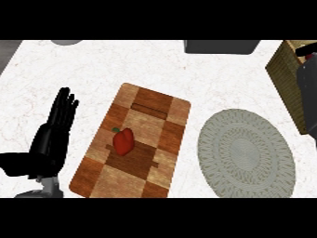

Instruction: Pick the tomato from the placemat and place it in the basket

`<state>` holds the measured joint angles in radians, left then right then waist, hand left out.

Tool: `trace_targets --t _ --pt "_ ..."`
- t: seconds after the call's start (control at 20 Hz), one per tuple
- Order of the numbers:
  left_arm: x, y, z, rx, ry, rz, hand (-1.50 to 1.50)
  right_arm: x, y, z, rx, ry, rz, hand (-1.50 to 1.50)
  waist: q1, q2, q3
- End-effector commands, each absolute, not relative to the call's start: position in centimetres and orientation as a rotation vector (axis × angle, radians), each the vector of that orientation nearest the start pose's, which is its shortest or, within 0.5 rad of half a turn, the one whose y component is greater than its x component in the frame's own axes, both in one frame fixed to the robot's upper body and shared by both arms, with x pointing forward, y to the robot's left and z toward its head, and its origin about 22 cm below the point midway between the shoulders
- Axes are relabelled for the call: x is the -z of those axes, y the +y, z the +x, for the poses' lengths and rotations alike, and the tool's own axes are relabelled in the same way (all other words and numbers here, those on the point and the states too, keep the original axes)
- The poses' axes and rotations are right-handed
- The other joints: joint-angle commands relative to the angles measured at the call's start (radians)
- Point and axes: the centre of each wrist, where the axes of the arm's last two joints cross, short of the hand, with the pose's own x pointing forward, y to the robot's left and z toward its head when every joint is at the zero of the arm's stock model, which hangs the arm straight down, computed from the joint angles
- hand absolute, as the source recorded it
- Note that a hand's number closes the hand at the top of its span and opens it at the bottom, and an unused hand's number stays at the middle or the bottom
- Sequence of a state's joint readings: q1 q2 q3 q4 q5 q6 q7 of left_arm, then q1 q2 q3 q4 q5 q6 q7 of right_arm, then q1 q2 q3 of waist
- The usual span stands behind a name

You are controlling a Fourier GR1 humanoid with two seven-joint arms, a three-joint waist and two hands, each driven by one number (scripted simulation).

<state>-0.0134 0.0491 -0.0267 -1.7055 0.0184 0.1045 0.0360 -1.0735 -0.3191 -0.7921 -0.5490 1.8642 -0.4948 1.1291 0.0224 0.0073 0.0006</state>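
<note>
The round grey woven placemat [247, 153] lies right of centre with nothing on it. Only a sliver of the red tomato shows in the head view, at my right hand. The wicker basket [284, 76] stands at the right edge, partly hidden by my right forearm, which rises from the lower right. My right hand [310, 49] is a dark shape above the basket's far end, mostly cut off by the edge of the view, and what it holds is mostly hidden. My left hand [56, 123] rests open at the left, fingers pointing up, beside the wooden board.
A chequered wooden cutting board [136, 144] lies at the centre with a red pepper [123, 141] on it. A dark grey box [222, 46] sits at the far edge and a grey round object [66, 42] at the far left. The counter is white marble.
</note>
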Motion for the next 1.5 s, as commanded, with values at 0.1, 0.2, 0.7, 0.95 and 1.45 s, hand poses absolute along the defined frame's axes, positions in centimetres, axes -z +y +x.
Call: trace_targets --t 0.1,0.2,0.7,0.95,1.45 --pt "-3.8 23.1 23.9 -0.057 -1.684 0.07 0.0 -13.1 -33.2 43.9 0.513 -0.404 -1.668 1.5 -0.009 -0.005 -0.001" --pt "-2.7 23.0 25.0 -0.054 -1.674 0.094 0.0 -13.1 -31.5 44.1 0.551 -0.4 -1.655 1.5 -0.019 -0.005 -0.002" --pt "-3.5 22.8 25.6 -0.047 -1.675 0.089 0.0 -10.3 -32.5 43.1 0.533 -0.486 -1.649 -1.5 -0.012 -0.003 0.0" --pt "-4.2 22.5 25.0 -0.046 -1.691 0.095 0.0 -13.5 -34.2 43.1 0.571 -0.599 -1.774 -1.5 -0.009 -0.004 0.0" --pt "-4.3 24.3 24.8 -0.062 -1.676 0.08 0.0 -15.8 -31.8 41.7 0.664 -0.527 -1.964 -1.5 -0.025 -0.011 -0.002"
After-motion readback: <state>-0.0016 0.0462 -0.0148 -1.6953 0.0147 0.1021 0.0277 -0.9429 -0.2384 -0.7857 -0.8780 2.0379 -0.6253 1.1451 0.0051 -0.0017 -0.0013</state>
